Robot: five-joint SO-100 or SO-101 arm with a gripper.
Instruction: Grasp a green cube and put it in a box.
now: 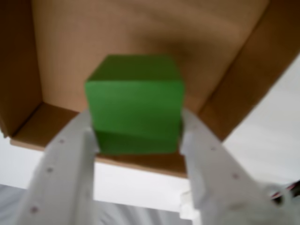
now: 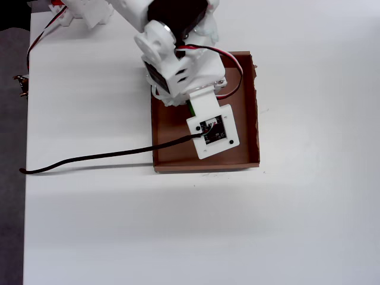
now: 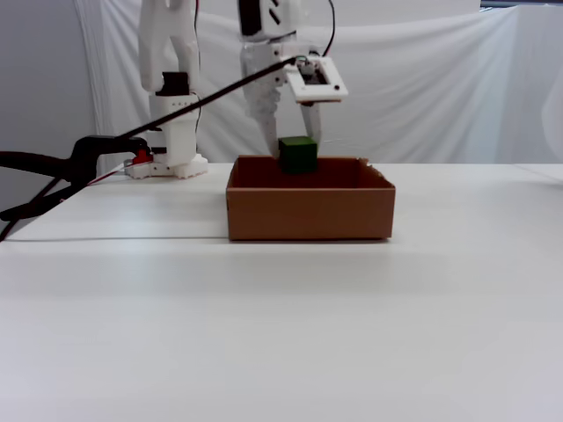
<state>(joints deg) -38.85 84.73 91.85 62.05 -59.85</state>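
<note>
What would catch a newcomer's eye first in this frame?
The green cube, pinched between the white gripper's fingers, fills the middle of the wrist view. In the fixed view it hangs just above the rim of the brown cardboard box, mid-table. From overhead, the arm hides the cube almost entirely.

Lighting bright and even. Wrist view soft throughout; green cube [image 1: 134, 104] and box [image 1: 117, 42] blurred, table overexposed toward 4 o'clock. Overhead and fixed views sharp, with faint shadows only.
</note>
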